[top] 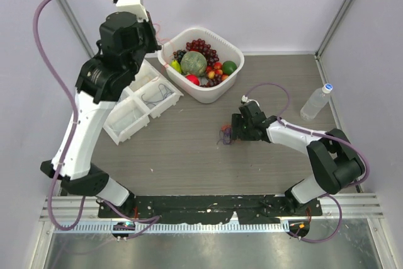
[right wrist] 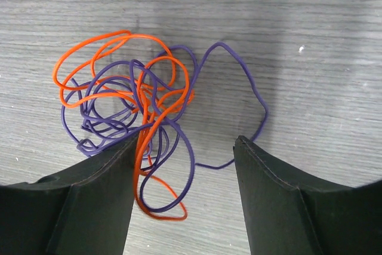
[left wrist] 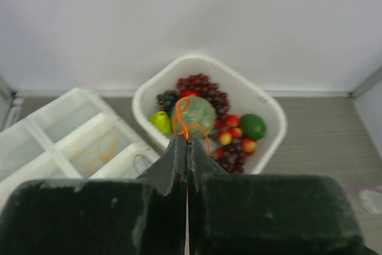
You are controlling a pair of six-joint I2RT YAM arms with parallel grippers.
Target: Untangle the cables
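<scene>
1. Cables (right wrist: 145, 108), orange and purple, lie tangled on the worktop (right wrist: 298, 16) under the right end effector (right wrist: 186, 141), whose fingers stand wide apart, gripping nothing.
2. Farther back, the raised left end effector (left wrist: 186, 141) is clamped on an orange cable (left wrist: 176, 119) above the fruit basket (left wrist: 197, 60).
3. A yellowish cable (left wrist: 95, 153) lies in a compartment of the white tray (left wrist: 45, 138).

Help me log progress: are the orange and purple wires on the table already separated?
No, the orange wire and the purple wire lie looped through each other in one clump.
</scene>
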